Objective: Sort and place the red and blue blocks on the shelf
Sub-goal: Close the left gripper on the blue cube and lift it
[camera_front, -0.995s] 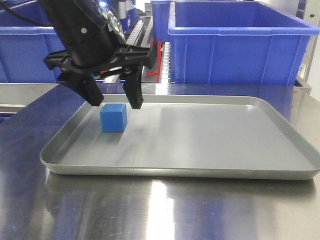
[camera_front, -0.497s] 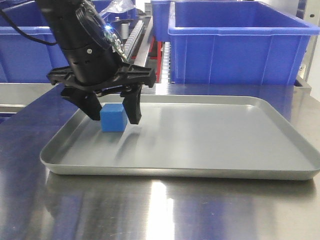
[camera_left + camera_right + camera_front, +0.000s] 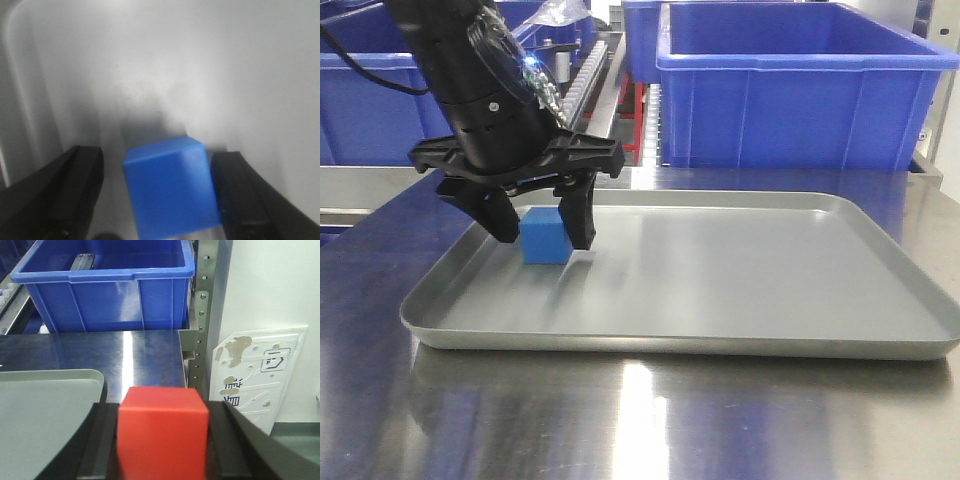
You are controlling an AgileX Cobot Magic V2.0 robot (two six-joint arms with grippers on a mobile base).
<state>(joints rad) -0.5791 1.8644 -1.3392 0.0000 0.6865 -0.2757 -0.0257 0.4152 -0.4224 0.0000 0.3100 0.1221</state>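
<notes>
Steel dominates the scene. Its biggest piece is the multi-tier stainless steel shelf (image 3: 598,70) standing behind the shallow grey metal tray (image 3: 800,300), with its roller tracks and its large dark-blue plastic bins (image 3: 790,90). We see no block on it, so by our reading all the placing is left to do, and the work stands at the picking-up stage.

Over the tray's left part, near its back rim, the black left gripper (image 3: 544,238) has its jaws apart, one on either side of the sky-blue matte cube (image 3: 172,192). The cube rests on the tray floor. The left wrist view shows a strip of tray between the cube and one finger, while the other finger is just beside it or touching. We judge the cube bracketed but not yet clamped.

The black right gripper (image 3: 162,450), out past the tray's right corner, has its jaws closed on the bright red matte cube (image 3: 162,425), beside the tray and not in it. That makes one block in hand and one about to be gripped — lifting, carrying and setting both on the shelf remain.

Under the tray lies the flat shiny steel tabletop (image 3: 620,420), which mirrors the blue of the bins. Beyond the tray's right side we make out a white wall (image 3: 260,280), a perforated steel upright (image 3: 200,315) of the shelf, and — low against the wall — a chipped white panel (image 3: 260,370).
</notes>
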